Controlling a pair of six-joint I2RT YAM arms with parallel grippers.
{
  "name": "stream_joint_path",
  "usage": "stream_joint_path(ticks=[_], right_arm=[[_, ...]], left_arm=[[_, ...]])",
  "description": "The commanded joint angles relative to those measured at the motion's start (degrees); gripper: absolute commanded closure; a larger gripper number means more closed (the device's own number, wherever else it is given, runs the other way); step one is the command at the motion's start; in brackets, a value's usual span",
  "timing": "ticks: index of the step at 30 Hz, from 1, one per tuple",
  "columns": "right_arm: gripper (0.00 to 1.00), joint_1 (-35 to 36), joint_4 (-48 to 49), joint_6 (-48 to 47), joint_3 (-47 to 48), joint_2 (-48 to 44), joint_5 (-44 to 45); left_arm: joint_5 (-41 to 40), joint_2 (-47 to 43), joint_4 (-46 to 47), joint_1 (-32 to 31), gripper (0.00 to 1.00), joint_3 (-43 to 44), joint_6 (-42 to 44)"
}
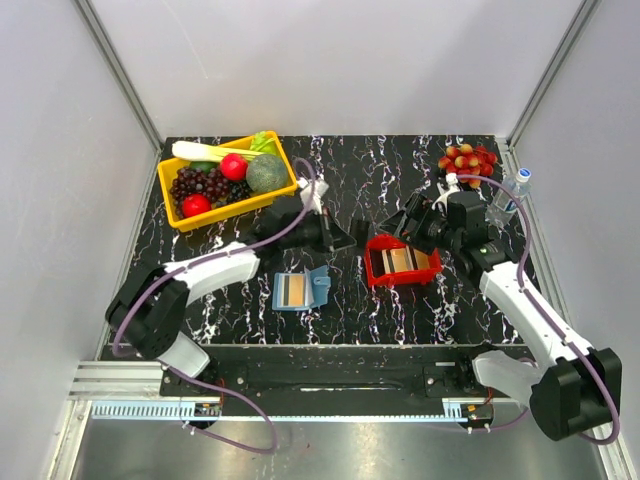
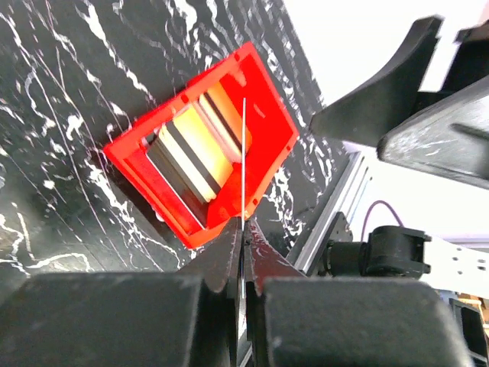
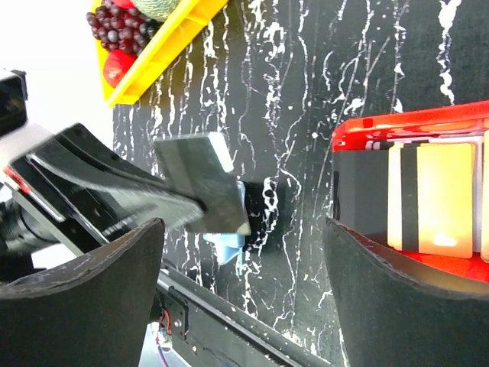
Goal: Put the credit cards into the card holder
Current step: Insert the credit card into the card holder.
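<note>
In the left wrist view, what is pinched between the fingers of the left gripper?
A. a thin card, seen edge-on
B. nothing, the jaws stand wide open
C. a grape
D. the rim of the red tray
A: the left gripper is shut on a thin card, which shows as a pale line rising from between its fingertips, in front of the red tray.

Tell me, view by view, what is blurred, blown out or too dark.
Top external: evenly lit and sharp but for the blurred left arm and gripper. Left wrist: the left pincer, shut on a card, is a dark, soft mass, the red tray sharp, the upper right blown out white. Right wrist: the right pincer has black, blurred fingers, and the upper left corner is washed out.
</note>
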Motion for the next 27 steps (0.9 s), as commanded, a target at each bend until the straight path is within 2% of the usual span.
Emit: stream_joint_path(ticks=[1, 5, 11, 16, 20, 27], right_arm=[[0.13, -0.56, 2.99, -0.72, 1.80, -1.50, -6.27], [0.17, -0.65, 10.90, 1.82, -0.13, -0.19, -16.20], [0.20, -0.47, 25.40, 8.41, -4.53, -0.98, -22.45], [0.24, -0.47, 26.48, 8.77, -4.44, -0.80, -23.69], [0.26, -0.47, 29.28, 9.30, -4.79, -0.62, -25.45], [0.41, -0.30, 32.62, 11.49, -5.06, 0.87, -27.29]], left_arm=[[9.79, -6.43, 7.61, 3.34, 1.00, -1.63, 0.01], [15.51, -8.81, 14.71, 4.74, 1.00, -4.69, -4.72], [20.35, -8.02, 32.02, 7.38, 1.00, -8.65, -15.79], [23.16, -4.33, 44.86, 7.56, 1.00, -9.80, -24.33], [23.52, -2.48, 48.91, 7.47, 1.00, -10.15, -27.06], [23.26, -1.16, 50.59, 7.47, 1.00, -9.98, -28.20]])
